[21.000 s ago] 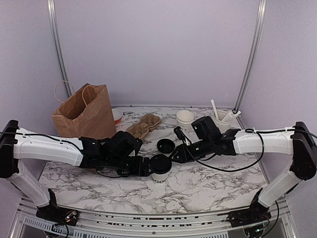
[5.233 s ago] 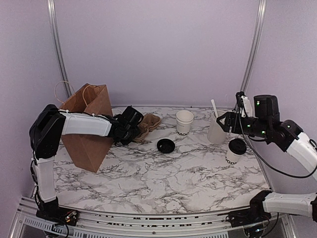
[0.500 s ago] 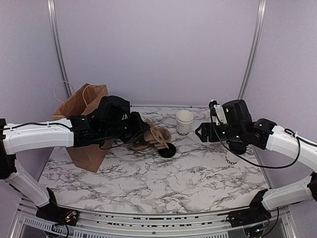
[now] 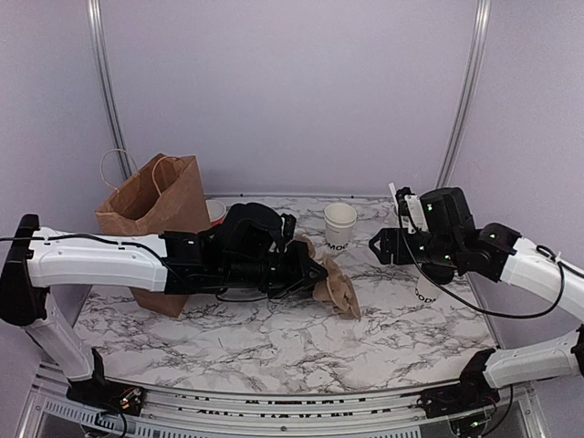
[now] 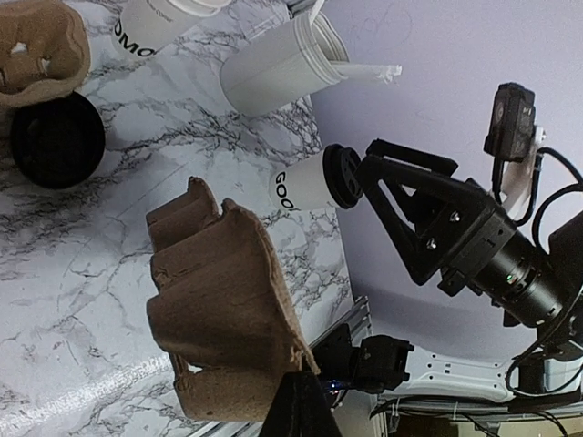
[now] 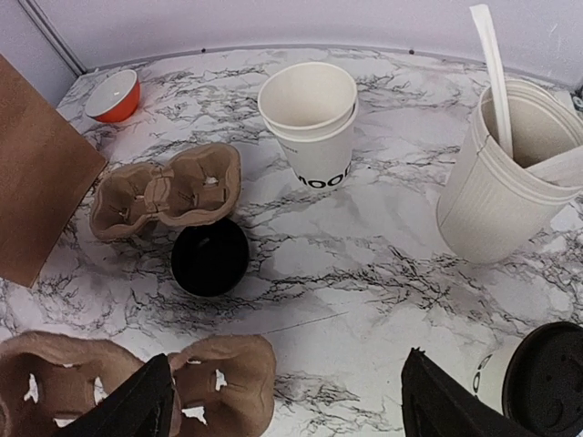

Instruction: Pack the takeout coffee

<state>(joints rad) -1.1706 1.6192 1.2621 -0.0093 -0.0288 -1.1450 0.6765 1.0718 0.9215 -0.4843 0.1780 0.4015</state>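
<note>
I've swung the pulp cup carrier (image 4: 338, 290) forward to centre, left gripper (image 5: 297, 391) clamped on its rim, ready for the lidded takeout coffee (image 5: 314, 180) waiting at right beside my open, empty right gripper (image 6: 287, 382).

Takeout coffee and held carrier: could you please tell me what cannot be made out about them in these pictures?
- Takeout coffee: in the top view the right arm covers part of its lid; in the right wrist view the frame corner cuts it off.
- Its lettering: left wrist view, only partly readable, wrapping out of sight.
- Held carrier: right wrist view, the bottom edge cuts off part of it.
</note>
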